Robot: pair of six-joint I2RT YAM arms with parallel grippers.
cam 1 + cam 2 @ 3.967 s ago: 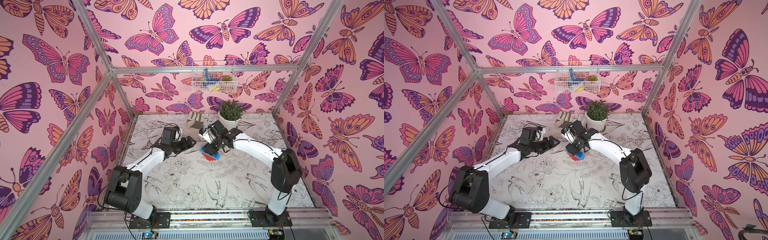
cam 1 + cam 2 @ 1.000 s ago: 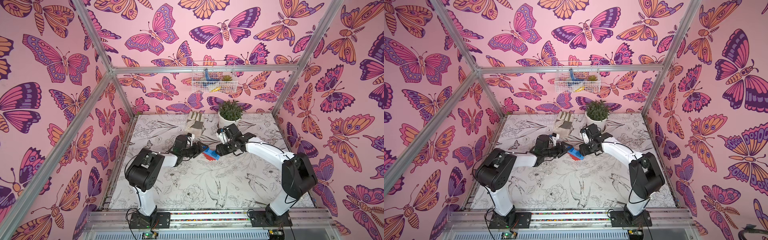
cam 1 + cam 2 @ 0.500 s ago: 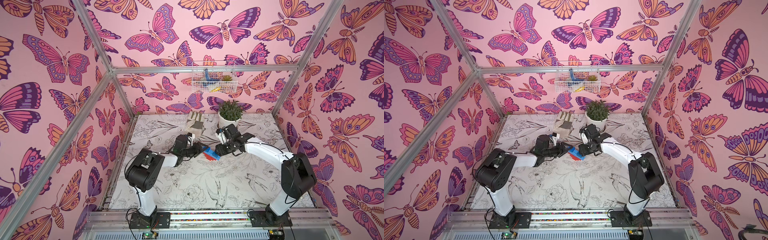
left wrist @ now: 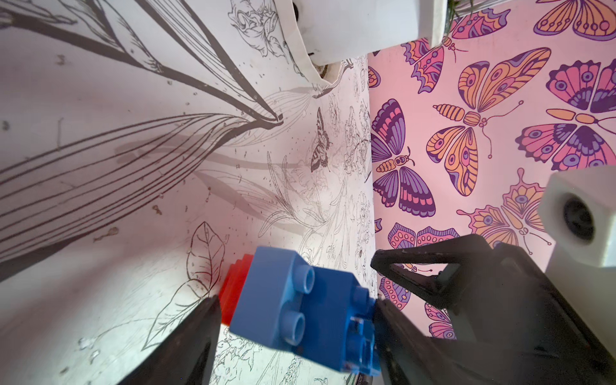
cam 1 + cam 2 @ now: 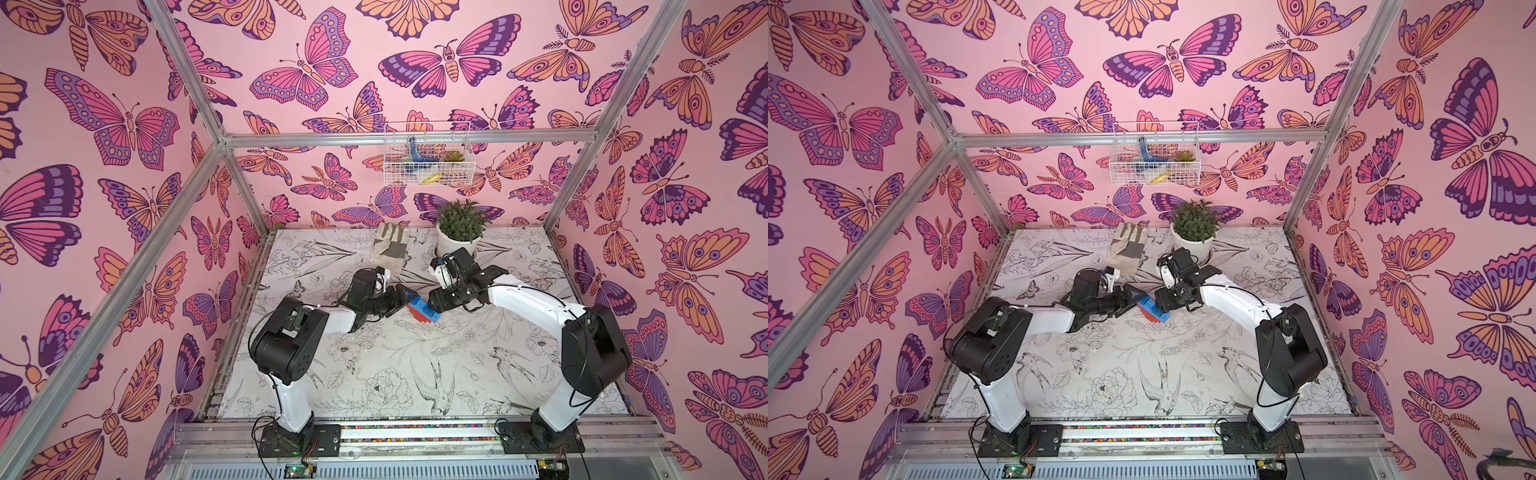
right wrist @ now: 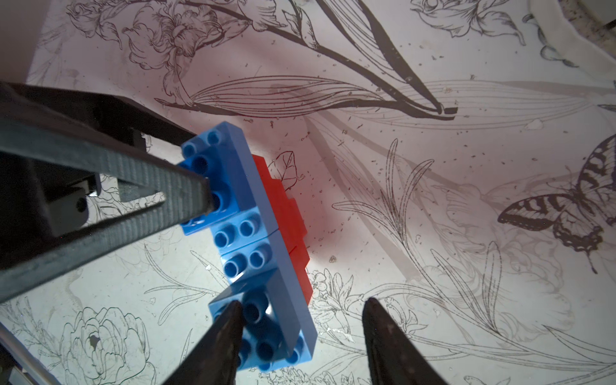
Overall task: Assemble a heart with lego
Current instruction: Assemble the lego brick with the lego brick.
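Butterfly wallpaper boxes in a table (image 5: pixel 415 374) draped with flower-sketch cloth, with a glove (image 5: pixel 392 245) and a potted plant (image 5: pixel 459 226) at the back. In both top views the heart (image 5: pixel 424 311), red and blue, is just in front of those two. The left gripper (image 5: pixel 406 296) and the right gripper (image 5: pixel 433 302) meet it from opposite ends. Every piece of lego I can spot is already joined into it. From up here I can't read either opening, nor whether the heart rests on the cloth.

Left wrist view: the heart (image 4: pixel 276 300) fills the gap between the left gripper's (image 4: pixel 294 300) two fingers, one tip beside the red and the other against a blue corner. Whether that is a real pinch or only a bracket, I cannot tell.

Right wrist view: the right gripper (image 6: pixel 301 301) stands open. One finger (image 6: pixel 220 333) lies over the blue studs at the near end of the heart (image 6: pixel 253 233). Its mate is clear of the red side, with bare cloth between, so nothing is held. A ribbed finger of the other arm touches the studs at the far end.

This looks to me like the final squeeze. I'd have one arm hold firm while the other pushes square to the stud faces, because an off-centre push could swivel the heart or pry its halves apart
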